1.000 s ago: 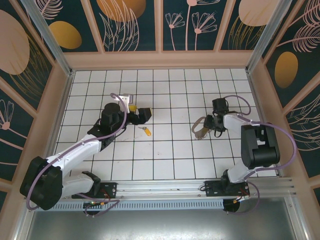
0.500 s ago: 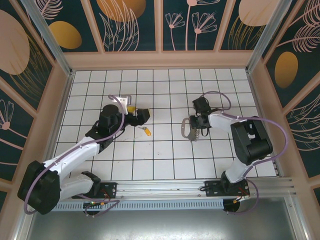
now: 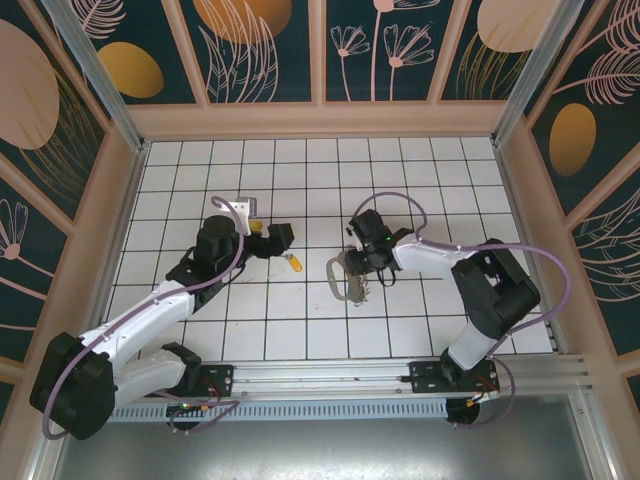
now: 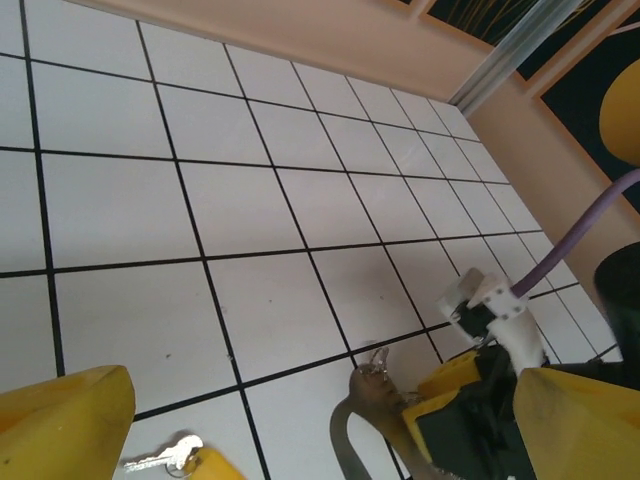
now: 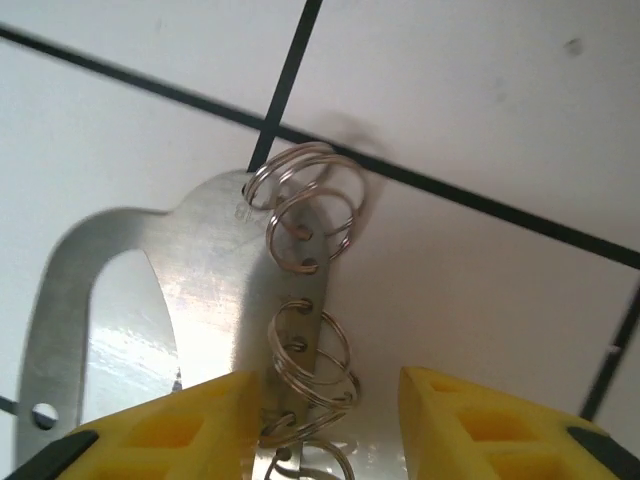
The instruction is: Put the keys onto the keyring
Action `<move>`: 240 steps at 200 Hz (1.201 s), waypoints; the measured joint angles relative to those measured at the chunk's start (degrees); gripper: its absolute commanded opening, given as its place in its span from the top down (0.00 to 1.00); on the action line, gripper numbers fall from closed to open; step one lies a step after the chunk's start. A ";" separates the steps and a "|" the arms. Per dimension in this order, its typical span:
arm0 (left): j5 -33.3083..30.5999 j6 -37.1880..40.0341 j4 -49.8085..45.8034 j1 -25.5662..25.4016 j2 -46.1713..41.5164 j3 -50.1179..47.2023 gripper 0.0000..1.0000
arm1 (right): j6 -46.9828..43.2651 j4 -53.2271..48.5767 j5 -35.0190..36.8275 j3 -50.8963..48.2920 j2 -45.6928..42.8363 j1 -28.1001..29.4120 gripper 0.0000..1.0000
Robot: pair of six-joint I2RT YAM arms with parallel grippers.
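1. I read the left gripper (image 3: 280,236) as spread wide, holding nothing.
2. The yellow-headed key (image 4: 175,457) lies flat on the tiled floor (image 3: 400,330), just beside that gripper.
3. On the right gripper (image 5: 330,378), the jaws sit part-closed, gripping the keyring (image 5: 205,290) by its ringed side, near the key.

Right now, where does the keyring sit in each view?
Top external: keyring mid-table, at the right gripper tip.
Left wrist: keyring at bottom edge, centre.
Right wrist: keyring centre-left, between yellow fingers.
Shared landmark: the right gripper's yellow fingers gripping it.
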 measured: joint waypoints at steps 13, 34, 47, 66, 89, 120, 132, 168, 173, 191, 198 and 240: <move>-0.57 0.00 -1.01 0.00 -0.85 -0.02 0.04 | -0.59 -1.33 -0.94 0.61 -2.08 -0.81 0.49; -1.07 0.00 -2.49 0.00 -2.29 -0.42 0.05 | -1.95 -3.17 -2.80 3.21 -3.74 -1.42 0.47; -1.05 -0.04 -3.17 0.00 -3.23 -1.18 0.05 | -3.23 -3.67 -4.70 5.31 -3.65 -2.05 0.47; -1.01 -0.42 -4.46 0.00 -4.09 -2.03 0.06 | -5.35 -5.16 -6.88 9.07 -1.60 -3.19 0.48; -0.98 -0.66 -5.60 0.00 -4.61 -2.43 0.07 | -8.13 -6.62 -8.33 13.90 3.67 -3.87 0.50; -0.98 -0.66 -6.38 0.00 -4.79 -2.82 0.08 | -10.97 -9.64 -9.60 17.70 9.14 -4.52 0.59; -0.96 -0.66 -6.75 0.00 -4.76 -2.84 0.08 | -11.52 -10.82 -9.88 18.71 10.47 -4.83 0.62; -0.98 -0.66 -6.73 0.00 -3.58 -2.89 0.08 | -11.43 -12.15 -11.74 18.93 11.10 -5.11 0.65; -0.98 -0.66 -6.73 0.00 -3.32 -2.89 0.08 | -11.41 -12.15 -12.04 18.93 11.10 -5.11 0.65; -0.98 -0.63 -6.71 0.00 -2.38 -2.89 0.08 | -11.34 -12.04 -13.07 18.93 11.17 -5.11 0.65; -0.98 -0.63 -6.71 0.00 -2.12 -2.89 0.08 | -11.23 -11.98 -13.31 18.93 11.32 -5.11 0.65; -1.01 -0.63 -6.71 0.00 -1.92 -2.93 0.08 | -11.10 -11.85 -13.42 18.93 13.94 -5.11 0.66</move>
